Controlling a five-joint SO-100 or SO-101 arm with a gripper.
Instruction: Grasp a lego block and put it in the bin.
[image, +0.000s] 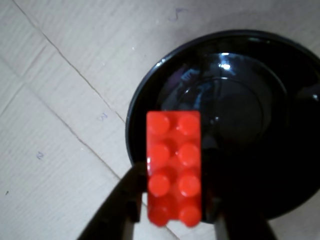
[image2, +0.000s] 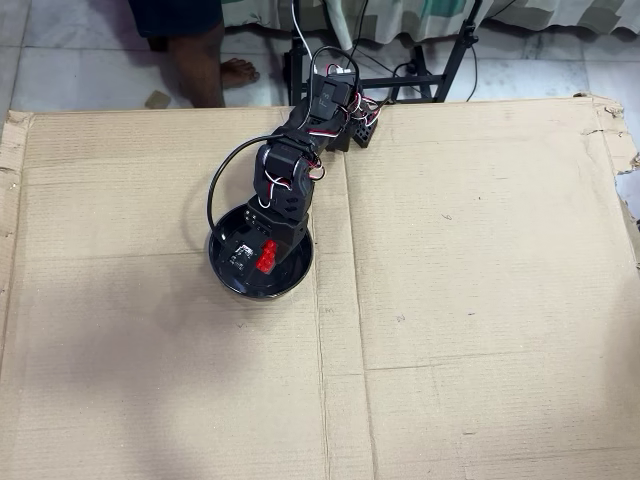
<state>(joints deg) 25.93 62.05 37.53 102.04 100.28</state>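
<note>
Your tool (image: 175, 212) is pinching the small bright red plastic lego block with eight round studs (image: 174, 167), one dark finger pressed against each long side of the brick near its lower end in the wrist view. The block's studded face is turned toward that camera, and its long axis runs up the picture, with the free end reaching out over the round, glossy black shallow bowl that serves as the bin (image: 300, 195). From that view the brick overlaps the bowl's left rim and part of its inner wall; you cannot tell from it alone how high the brick sits above the bowl.

In the overhead view the red block (image2: 266, 256) shows inside the outline of the black bin (image2: 292, 281), a little above its middle, with the tool (image2: 262, 255) around it and the black arm with red and white wiring (image2: 300, 150) stretching down to it from its base at the far edge. The bin stands on the brown corrugated cardboard sheet covering the tabletop (image2: 470, 300), toward the left half and just left of a seam in the cardboard. Beyond the far edge you can see a person's bare leg and foot (image2: 205, 70) on the tiled floor (image2: 60, 55).
</note>
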